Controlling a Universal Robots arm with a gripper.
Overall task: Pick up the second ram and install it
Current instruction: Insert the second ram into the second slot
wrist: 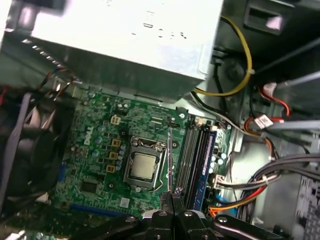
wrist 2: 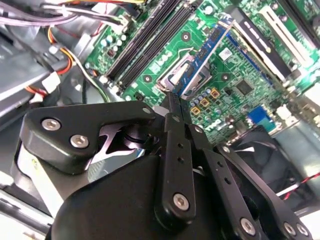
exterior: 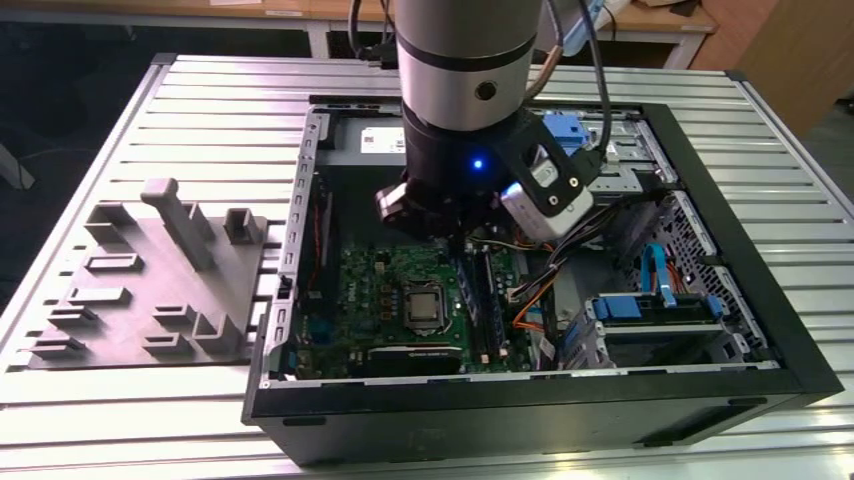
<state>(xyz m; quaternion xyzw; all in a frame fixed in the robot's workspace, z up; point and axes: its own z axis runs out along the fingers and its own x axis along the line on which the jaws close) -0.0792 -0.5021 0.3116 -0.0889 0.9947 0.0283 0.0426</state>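
Well, start close in: your gripper (wrist 2: pixel 176 104) is clamped tight on the second ram (wrist 2: pixel 204 56), pinching one end of it between its black fingers (wrist 2: pixel 171 150). The stick pokes straight out past the fingertips. It is thin and blue-green, with dark chips along it. In the first wrist view you see it edge-on, like a thin line. There it hangs over the gap between the processor socket (wrist: pixel 143 165) and the long black slots (wrist: pixel 191 150). It is beside the slots, not in one (a blue strip (wrist: pixel 207 160) runs along the outermost slot). You cannot tell how high it is above the board.

Under it lies the green motherboard (wrist: pixel 92 150). A black fan (wrist: pixel 25 160) sits at one edge of the board, and the big silver power supply (wrist: pixel 130 35) sits past another edge. Orange, red and yellow wires (wrist: pixel 235 200) bunch up on the slots' side.

Farther out, in the exterior view, the arm (exterior: pixel 467 70) reaches down into the open black computer case (exterior: pixel 534 405). The case lies on a table (exterior: pixel 214 110) made of pale metal slats. At the exterior view's left of the case — well apart from the arm — a grey holder (exterior: pixel 147 290) with pegs and pockets rests on the table.
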